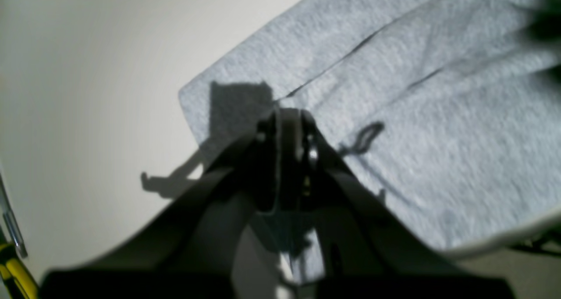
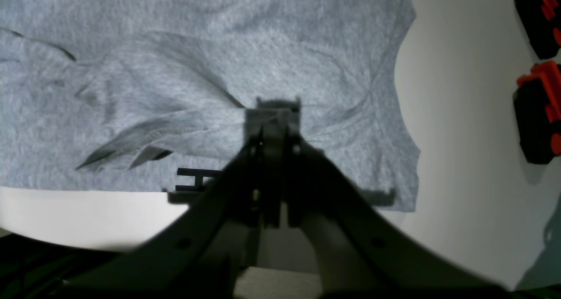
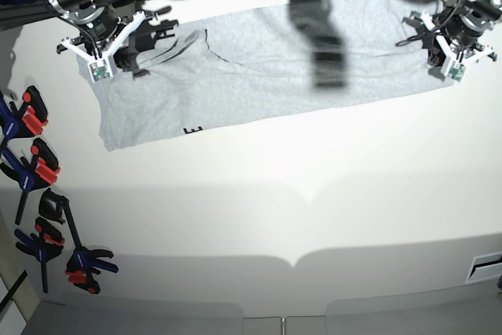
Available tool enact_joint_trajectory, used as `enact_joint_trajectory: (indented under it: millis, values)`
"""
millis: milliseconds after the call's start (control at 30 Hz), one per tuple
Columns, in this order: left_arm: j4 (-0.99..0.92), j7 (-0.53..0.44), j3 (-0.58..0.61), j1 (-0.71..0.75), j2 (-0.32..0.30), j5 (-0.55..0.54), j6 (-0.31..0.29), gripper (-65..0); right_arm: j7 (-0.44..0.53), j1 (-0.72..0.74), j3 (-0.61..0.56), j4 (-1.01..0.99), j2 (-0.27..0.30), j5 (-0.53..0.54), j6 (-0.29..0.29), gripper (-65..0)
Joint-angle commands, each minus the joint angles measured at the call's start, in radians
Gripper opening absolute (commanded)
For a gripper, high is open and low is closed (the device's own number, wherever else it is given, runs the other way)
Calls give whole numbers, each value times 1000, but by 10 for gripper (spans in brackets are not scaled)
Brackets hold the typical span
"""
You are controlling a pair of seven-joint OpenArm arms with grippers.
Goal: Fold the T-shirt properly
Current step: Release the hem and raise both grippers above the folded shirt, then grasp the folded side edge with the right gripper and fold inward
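The light heather-grey T-shirt (image 3: 274,60) lies spread flat along the far side of the white table (image 3: 259,209), mostly plain side up. A bit of black lettering (image 3: 192,129) peeks out at its near edge and also shows in the right wrist view (image 2: 193,178). My right gripper (image 3: 114,58) is shut on the T-shirt (image 2: 175,49) at the base view's left end, and wrinkles radiate from its closed tips (image 2: 274,115). My left gripper (image 3: 423,33) is shut on the T-shirt (image 1: 438,115) at the opposite end, its tips (image 1: 287,115) at a fold line near a corner.
Several blue, black and orange clamps (image 3: 31,162) lie along the table's left edge in the base view, and two (image 2: 541,71) show at the right of the right wrist view. Cables run behind the table's far edge. A yellow-handled tool (image 1: 13,268) sits at the left wrist view's corner.
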Motion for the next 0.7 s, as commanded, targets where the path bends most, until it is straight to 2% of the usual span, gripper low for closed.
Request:
enact_joint_trajectory:
  millis: [0,67,200,467,500,567,600,667]
  values:
    - [15,-13,-7,16,-28,-16,-20,-650,23,-3,7,20,11,6,7,-650]
    - [15,-16,-7,43,-56,-30,-40,-650,23,-3,7,20,11,2,7,-650]
    - [14,-36,-7,100,-96,-29,-39,-650,23,-2,7,20,10,-1,5,-650]
    - [13,-108,-7,124,-98,-29,-39,-650,23,-2,7,20,10,-1,5,-650]
    - [13,-108,-7,124,-98,-29,-39,-620,23,-3,7,20,10,-1,4,-650]
    - [13,-106,-7,125,-98,-29,-40,-480,23,-3,7,20,11,-1,5,-650]
    - [13,-103,-7,125,-98,-29,-39,-436,23,-2,7,20,11,-2,4,-650]
    - [13,-99,-7,125,-98,-29,-39,-417,23,-2,7,20,10,-27,4,-650]
